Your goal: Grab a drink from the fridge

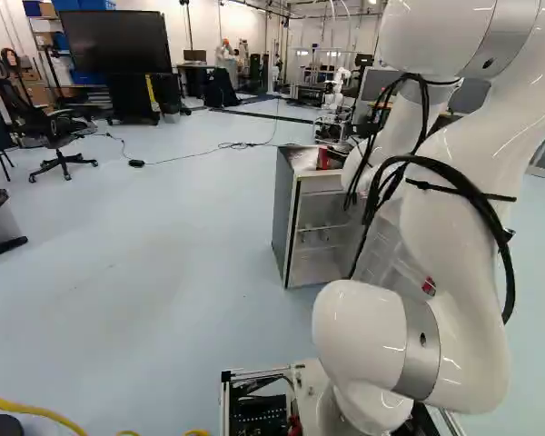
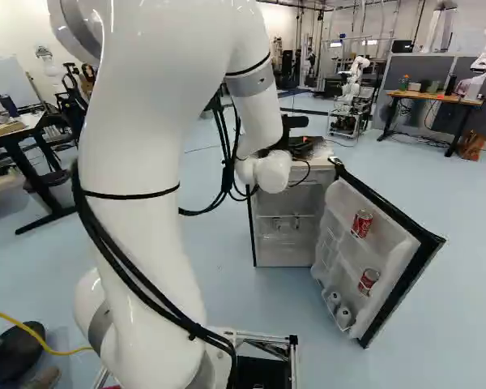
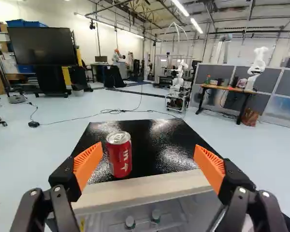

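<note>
Right, logging gripper (image 3: 149,157) with jaws wide apart, nothing clamped. Probably spread like that to let go of a whole can body. Find red can (image 3: 119,153) upright on glossy black fridge top (image 3: 159,145), ahead of gripper toward eleven o'clock (twelve being straight out), nearer the left orange pad (image 3: 87,164) than the right. Likely is the target, judging by wrist aim, though stands on the fridge, not inside. Maybe parked up there for an easy release on a flat surface.

From the base, twelve being dead ahead: place fridge (image 2: 263,231) between twelve and one, with door (image 2: 398,271) swung out toward one or two, presumably for access. Note upper can (image 2: 361,224) and lower can (image 2: 368,280) in door racks, walled in, probably against tipping. Arm (image 2: 162,162) bent high and forward, apparently to bring the gripper in over the cabinet rather than into the cavity.

Call it post-release, late: no grip, no lift. Next, needs to draw back with jaws open, leaving the can standing on the fridge top. Risks: clipping the can with the left finger, skidding it on the slick top, scraping the edge if too low. Should handle as a smooth, rigid cylinder; may dent under hard squeeze. Can't tell whether full.
</note>
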You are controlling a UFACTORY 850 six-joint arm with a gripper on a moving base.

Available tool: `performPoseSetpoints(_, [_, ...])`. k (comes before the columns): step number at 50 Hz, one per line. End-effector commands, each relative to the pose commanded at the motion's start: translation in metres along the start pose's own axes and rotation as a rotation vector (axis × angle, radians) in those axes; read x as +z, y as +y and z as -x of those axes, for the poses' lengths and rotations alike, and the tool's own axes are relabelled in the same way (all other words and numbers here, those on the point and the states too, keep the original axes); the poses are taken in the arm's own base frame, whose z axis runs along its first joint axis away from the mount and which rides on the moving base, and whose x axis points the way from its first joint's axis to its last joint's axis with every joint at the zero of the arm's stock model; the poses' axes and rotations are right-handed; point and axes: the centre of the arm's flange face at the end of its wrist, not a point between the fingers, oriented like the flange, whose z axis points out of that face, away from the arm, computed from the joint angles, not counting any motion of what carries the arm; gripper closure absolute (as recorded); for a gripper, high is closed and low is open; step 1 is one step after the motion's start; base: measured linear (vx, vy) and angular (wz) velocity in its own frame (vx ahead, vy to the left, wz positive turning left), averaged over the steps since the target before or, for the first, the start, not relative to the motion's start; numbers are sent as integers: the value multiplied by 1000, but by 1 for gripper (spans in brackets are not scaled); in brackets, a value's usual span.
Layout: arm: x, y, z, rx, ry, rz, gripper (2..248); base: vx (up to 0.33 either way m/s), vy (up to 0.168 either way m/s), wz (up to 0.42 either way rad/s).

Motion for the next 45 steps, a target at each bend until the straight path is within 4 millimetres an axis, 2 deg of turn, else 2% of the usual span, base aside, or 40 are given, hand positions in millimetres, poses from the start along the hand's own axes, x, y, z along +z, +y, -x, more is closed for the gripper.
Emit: performPoseSetpoints(45, [-48,73,-15,29,-254,223,3,0,0,0])
